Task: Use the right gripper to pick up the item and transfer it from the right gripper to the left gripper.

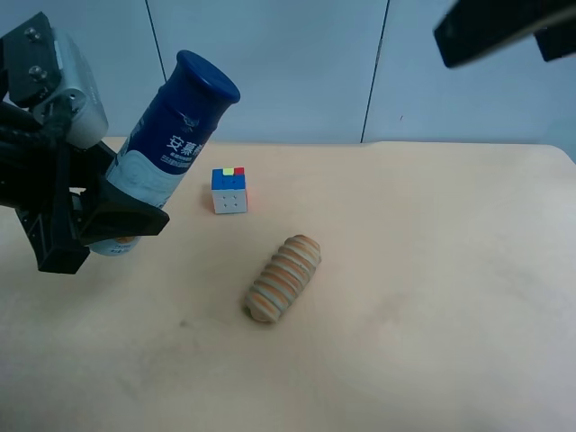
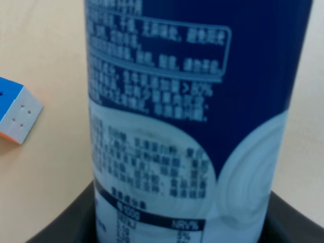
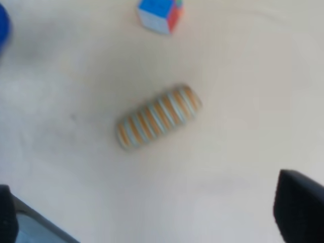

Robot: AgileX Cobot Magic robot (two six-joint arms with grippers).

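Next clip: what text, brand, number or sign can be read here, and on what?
"安慕希": white characters on the container's blue band, exterior high view.
"80%" and "NRV%": in the container's fine print, left wrist view; the remaining lines are too blurred to read.
Cube, roll: no text visible.

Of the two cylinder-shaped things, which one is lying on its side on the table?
The ribbed tan-and-orange roll, lying flat on the table. The blue-capped container is instead gripped, tilted, in the left fingers.
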